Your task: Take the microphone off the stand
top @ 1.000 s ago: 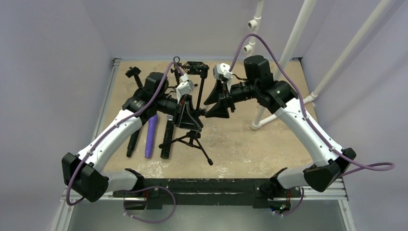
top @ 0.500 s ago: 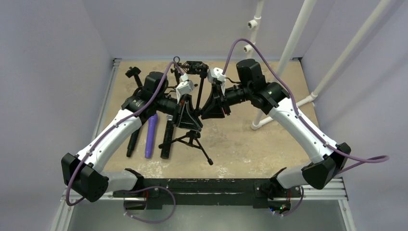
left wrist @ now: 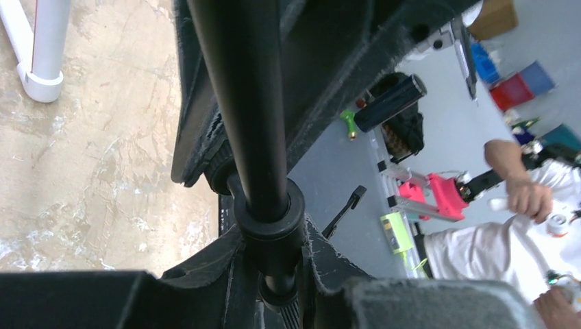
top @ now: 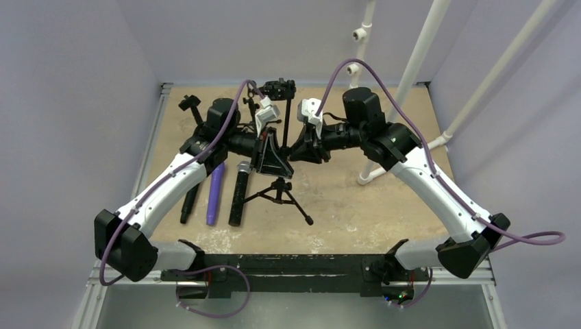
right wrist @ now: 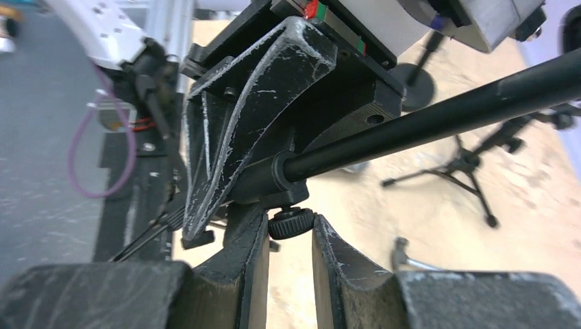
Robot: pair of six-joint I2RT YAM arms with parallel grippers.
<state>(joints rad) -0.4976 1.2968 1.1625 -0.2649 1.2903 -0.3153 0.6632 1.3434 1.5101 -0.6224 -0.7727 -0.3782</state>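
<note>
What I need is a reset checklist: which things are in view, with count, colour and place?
microphone stand: 1, black, table centre
knob: 1, black, on the stand's pole
loose microphone: 1, black, lying left of the stand
purple stick: 1, purple, beside that microphone
black stick: 1, black, further left
small stand: 1, black, far-left corner
pipe frame: 1, white, right side
table: 1, tan
left tool: black, shut on the stand's pole
right tool: black, shut on the knob

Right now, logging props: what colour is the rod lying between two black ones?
The slim rod is purple, clearest in top external.
</note>
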